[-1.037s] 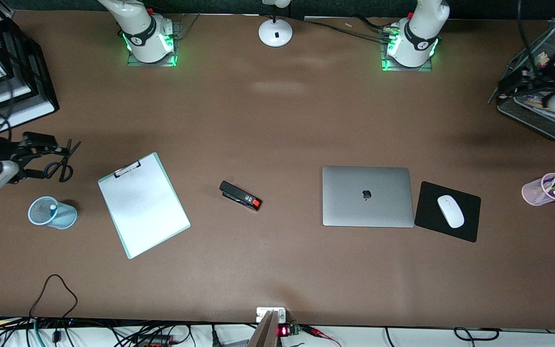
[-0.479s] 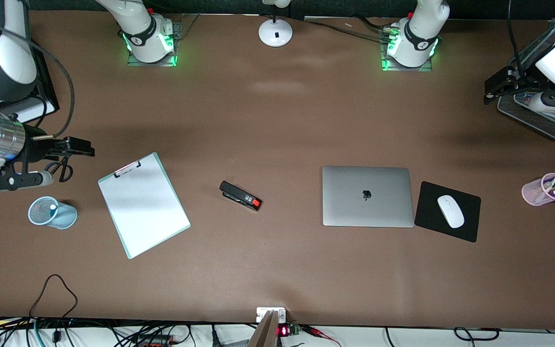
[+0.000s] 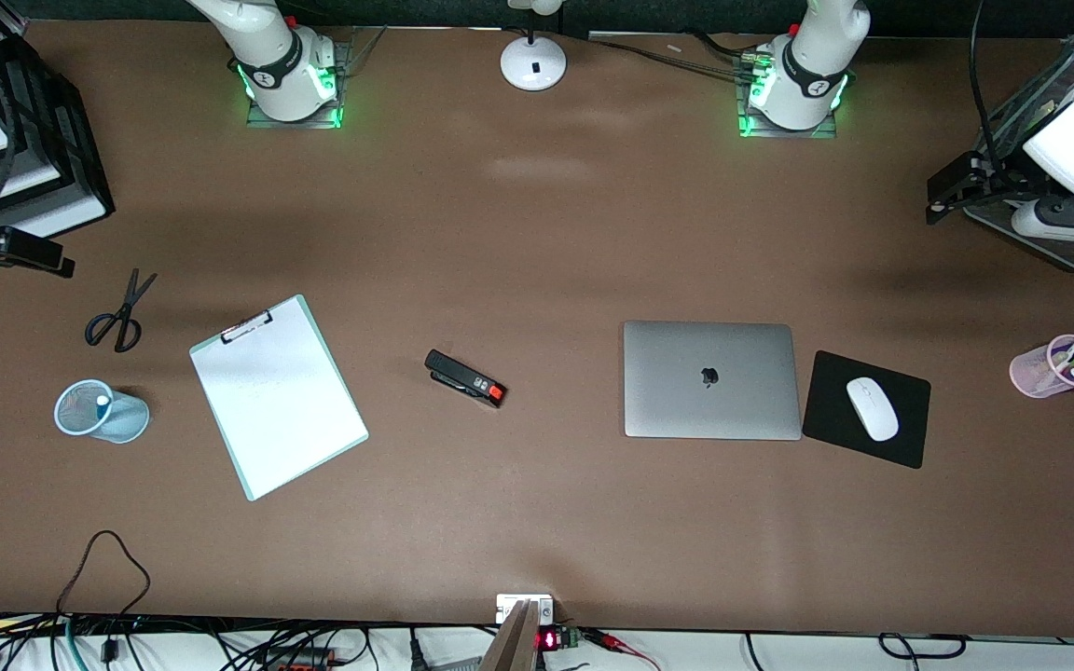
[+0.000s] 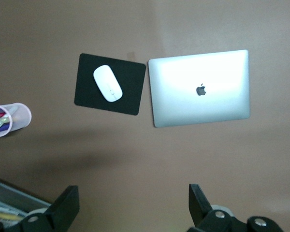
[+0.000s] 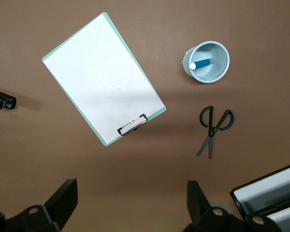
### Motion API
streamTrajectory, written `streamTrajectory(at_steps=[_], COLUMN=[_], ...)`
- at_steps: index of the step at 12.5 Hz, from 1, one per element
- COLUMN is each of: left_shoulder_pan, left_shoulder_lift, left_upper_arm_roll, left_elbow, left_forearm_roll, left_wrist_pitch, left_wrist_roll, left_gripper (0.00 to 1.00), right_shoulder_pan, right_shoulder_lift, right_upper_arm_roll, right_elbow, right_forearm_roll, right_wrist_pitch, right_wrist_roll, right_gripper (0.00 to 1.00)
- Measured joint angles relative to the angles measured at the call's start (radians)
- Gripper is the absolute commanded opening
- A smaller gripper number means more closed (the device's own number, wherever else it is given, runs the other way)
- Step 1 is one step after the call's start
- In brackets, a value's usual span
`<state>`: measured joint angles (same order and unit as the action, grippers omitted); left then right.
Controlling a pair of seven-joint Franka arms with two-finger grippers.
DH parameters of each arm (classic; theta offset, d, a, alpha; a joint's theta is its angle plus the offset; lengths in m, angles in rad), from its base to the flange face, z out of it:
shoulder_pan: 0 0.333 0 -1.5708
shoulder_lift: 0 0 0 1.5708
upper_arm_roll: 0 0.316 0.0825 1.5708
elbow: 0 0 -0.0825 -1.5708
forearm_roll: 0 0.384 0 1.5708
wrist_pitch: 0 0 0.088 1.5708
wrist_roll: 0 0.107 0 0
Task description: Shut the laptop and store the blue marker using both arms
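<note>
Pale-blue mesh is what catches the eye first: a small blue cup [image 3: 102, 411] sits toward the right arm's end of the table, and the blue marker [image 5: 201, 63] is inside it, white end showing, leaning against the wall. At the left arm's end stands a pink cup [image 3: 1056, 365] stuffed with pens, green and purple among them. A wire tray [image 3: 1050, 224] at that same end holds small coloured things I can't make out, and a black stacked tray [image 3: 29, 140] with white sheets sits at the right arm's end.

The laptop [image 3: 710, 379] lies shut, lid down flat, just beside a black mouse pad [image 3: 863, 408] with a white mouse [image 3: 872, 408] on it. Its lid carries a dark apple logo; no other writing is legible anywhere.

The right wrist view gives the marker plainly inside the cup, along with the scissors [image 5: 212, 126] and the clipboard [image 5: 104, 78] with its clip; from the front the marker is only a white dot. The left wrist view shows the laptop, pad and pink cup from above. Only the front view takes in the whole black stapler [image 3: 464, 377] with its red tip, between clipboard and laptop.

The right gripper [image 5: 130, 205] hangs high over the scissors area, jaws spread wide and empty. The left gripper [image 4: 133, 208] is over the table by the wire tray, also wide apart, holding nothing.
</note>
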<state>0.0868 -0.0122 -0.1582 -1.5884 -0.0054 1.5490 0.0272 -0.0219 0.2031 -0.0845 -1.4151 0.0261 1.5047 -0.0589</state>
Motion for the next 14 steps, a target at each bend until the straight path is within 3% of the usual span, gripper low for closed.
streamTrajectory(at_steps=[6,14], left_shoulder_pan=[0.007,0.054], left_shoulder_lift=[0.000,0.001], left_upper_arm_roll=[0.000,0.000], left_elbow=[-0.004,-0.013], left_forearm_roll=[-0.001,-0.001], left_wrist_pitch=[0.003,0.004], left_wrist_roll=[0.001,0.084], left_gripper=[1.00,1.00], right_shoulder_pan=[0.004,0.010], right_shoulder_lift=[-0.110,-0.151], right_upper_arm_roll=[0.004,0.009], right_elbow=[-0.132,-0.152], right_forearm_roll=[-0.004,-0.004], right_wrist_pitch=[0.066,0.054], right_wrist_roll=[0.000,0.003], right_gripper=[1.00,1.00])
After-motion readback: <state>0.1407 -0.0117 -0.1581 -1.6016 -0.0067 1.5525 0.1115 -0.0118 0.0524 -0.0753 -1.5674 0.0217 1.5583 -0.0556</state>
